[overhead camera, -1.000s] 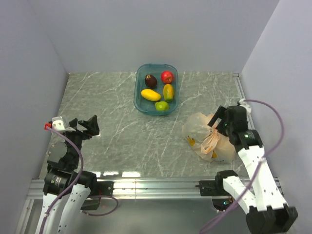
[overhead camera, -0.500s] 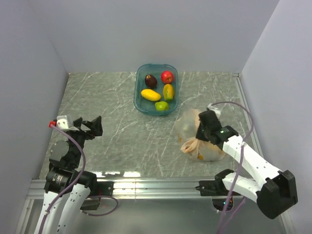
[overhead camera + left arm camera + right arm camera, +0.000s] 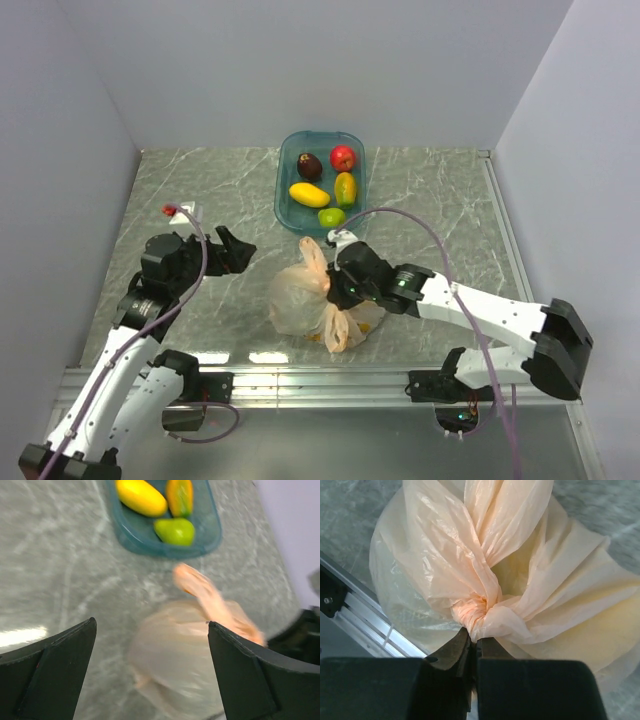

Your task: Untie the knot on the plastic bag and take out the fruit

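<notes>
One plastic bag point(image 3: 292, 298); right gripper point(image 3: 475, 647) clenched on its one knot point(image 3: 475, 611); left gripper point(image 3: 235, 252) released.

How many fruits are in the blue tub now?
5: dark purple fruit back left, red apple back right, yellow fruit centre left, orange-green fruit centre right, bright green pear in front. The tied peach plastic bag may hide more.
</notes>
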